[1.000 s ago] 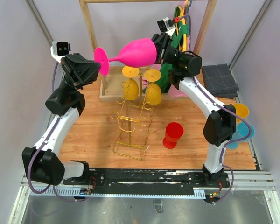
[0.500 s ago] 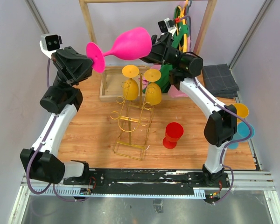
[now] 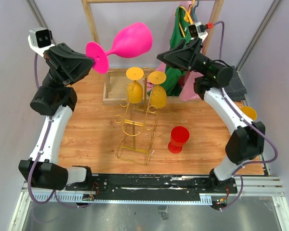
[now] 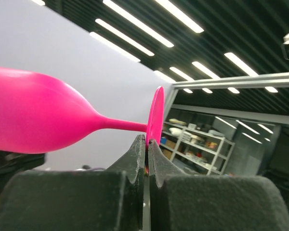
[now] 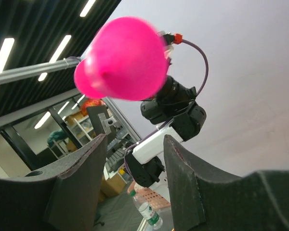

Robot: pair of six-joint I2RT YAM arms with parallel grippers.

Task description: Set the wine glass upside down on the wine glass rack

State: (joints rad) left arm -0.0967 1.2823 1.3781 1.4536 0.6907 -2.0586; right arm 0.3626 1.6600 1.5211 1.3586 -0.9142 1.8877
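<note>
- Top external: holding the pink wine glass [image 3: 130,41] up in the air, tilted on its side, well apart from the gold wine glass rack [image 3: 135,120] on the desk [image 3: 86,130].
- Left wrist: pinching the rim of the glass's foot in the left tool [image 4: 146,144], jaws narrow.
- Right wrist: keeping the right tool [image 5: 135,139] wide and empty, facing the bowl without touching.
</note>
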